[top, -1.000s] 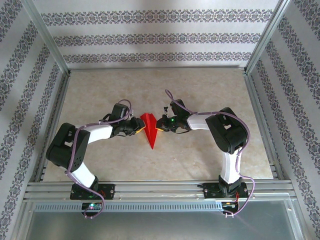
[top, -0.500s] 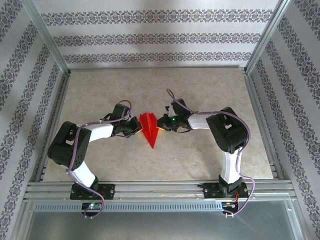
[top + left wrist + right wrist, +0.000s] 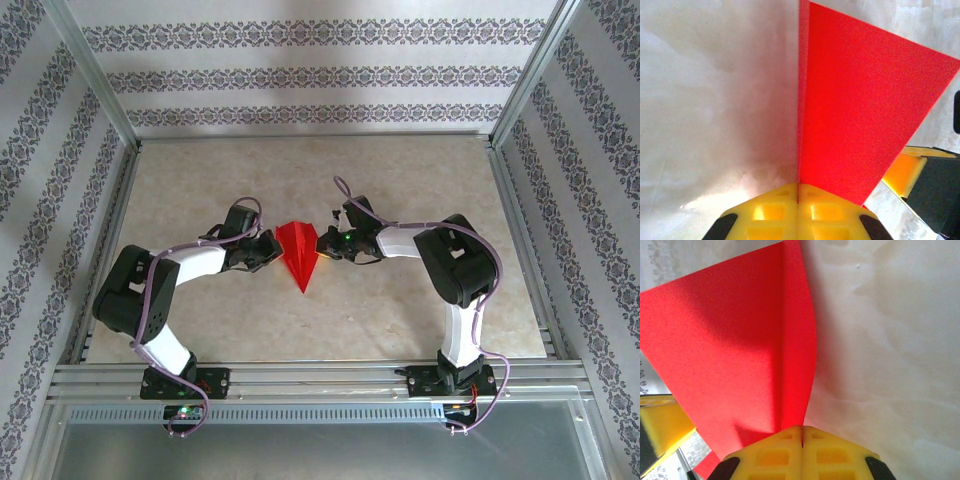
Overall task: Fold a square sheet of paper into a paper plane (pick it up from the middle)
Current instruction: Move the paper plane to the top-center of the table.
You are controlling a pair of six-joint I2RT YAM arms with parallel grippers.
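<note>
Both arms fold inward, elbows out, forearms low over the table (image 3: 400, 170); left hand (image 3: 276, 253) pinches the left edge of the paper plane (image 3: 301, 255); right hand (image 3: 322, 246) pinches its right edge. Plane sits mid-table between them, nose toward the bases.

Readable text, labels, brands, numbers, signs: none found.
Checked surfaces:
- paper plane (image 3: 300, 252): plain red, unprinted on the faces seen from above and from both wrist views.
- wall panels (image 3: 300, 75): bands of floral ornament, no lettering.
- tabletop (image 3: 400, 170): pale marbled surface, unmarked.
</note>
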